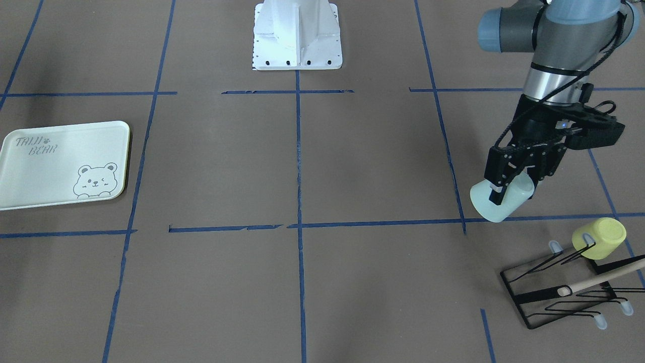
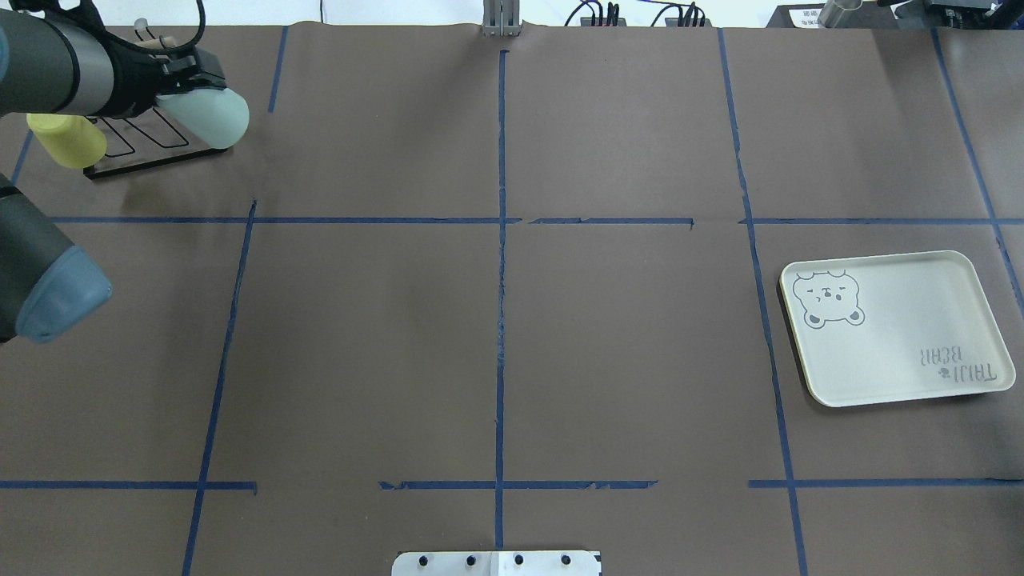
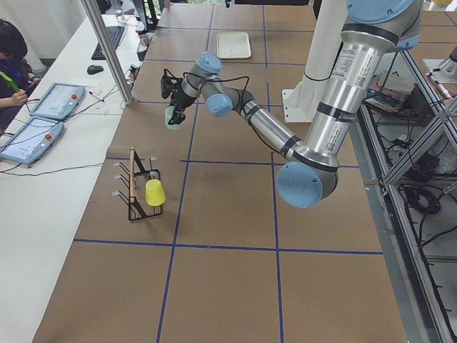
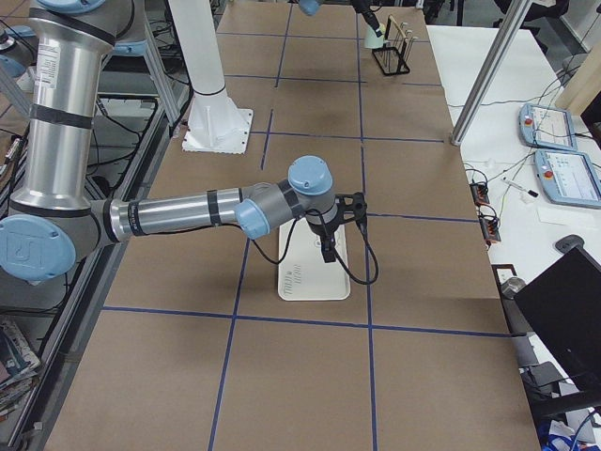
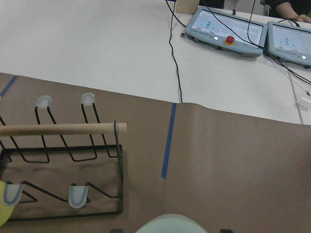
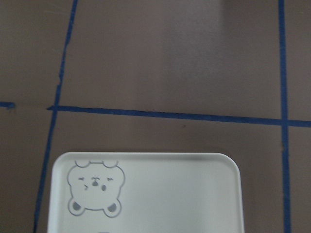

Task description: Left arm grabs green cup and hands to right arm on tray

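Exterior front-facing view, right middle of frame: left gripper (image 1: 514, 186) is clamped on the green cup (image 1: 499, 205). The cup is tilted almost onto its side and appears clear of the brown table cover (image 1: 352, 166). It sits just above the wire rack (image 1: 554, 297) in frame, and a yellow cup (image 1: 602, 238) hangs on one of the rack's prongs.

Step, as judged: pick done, transfer not yet begun. The tray (image 1: 50, 171) lies at far left, well apart from the cup.

Right gripper (image 4: 328, 254) hangs over the tray in the exterior right view. Its fingers are apart.

Next move likely calls for carrying the cup across the frame toward mid-table, presenting a free section of wall for the second grasp.

Materials:
- Green cup: smooth matte plastic, slightly tapered, no handle. Probably light and a little slippery.
- Tray: rigid, with a raised rim, rounded corners and a printed bear.
- Rack: thin black wire with pale capped tips and a wooden dowel (image 1: 604, 276).
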`<state>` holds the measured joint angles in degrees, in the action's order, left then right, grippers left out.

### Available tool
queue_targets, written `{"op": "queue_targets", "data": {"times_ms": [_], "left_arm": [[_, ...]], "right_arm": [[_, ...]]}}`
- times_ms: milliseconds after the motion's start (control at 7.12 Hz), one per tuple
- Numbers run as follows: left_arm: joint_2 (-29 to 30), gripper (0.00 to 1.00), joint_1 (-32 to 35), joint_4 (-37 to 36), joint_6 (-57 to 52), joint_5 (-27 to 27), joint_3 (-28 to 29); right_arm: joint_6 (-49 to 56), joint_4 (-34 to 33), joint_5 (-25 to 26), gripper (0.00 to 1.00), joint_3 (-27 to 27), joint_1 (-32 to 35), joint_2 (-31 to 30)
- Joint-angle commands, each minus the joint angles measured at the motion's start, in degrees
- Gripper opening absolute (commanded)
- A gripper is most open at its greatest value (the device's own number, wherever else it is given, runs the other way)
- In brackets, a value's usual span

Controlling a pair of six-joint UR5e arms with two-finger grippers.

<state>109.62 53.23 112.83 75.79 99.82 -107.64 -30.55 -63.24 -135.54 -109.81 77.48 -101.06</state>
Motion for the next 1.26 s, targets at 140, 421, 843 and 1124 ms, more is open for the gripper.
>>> {"op": "queue_targets", "data": {"times_ms": [140,421,843,1124], "left_arm": [[0.5,0.56,-3.74,11.93,18.37,4.76,-0.64],[0.5,0.56,-8.91,21.85,29.27,4.77,-0.38],[0.68,0.57,-13.32,33.04,37.74,4.42,0.51],[0.77,0.57,-15.53,37.98,41.79,4.33,0.51]], "right_arm": [[-25.62,25.39,-0.08,1.0,1.35,-7.23,2.34],[-39.62,36.55,0.1,1.0,3.36,-9.88,7.26],[-62.11,56.86,5.16,1.0,4.96,-16.71,10.96],[-70.85,69.52,17.79,1.0,4.96,-27.84,11.24]]}}
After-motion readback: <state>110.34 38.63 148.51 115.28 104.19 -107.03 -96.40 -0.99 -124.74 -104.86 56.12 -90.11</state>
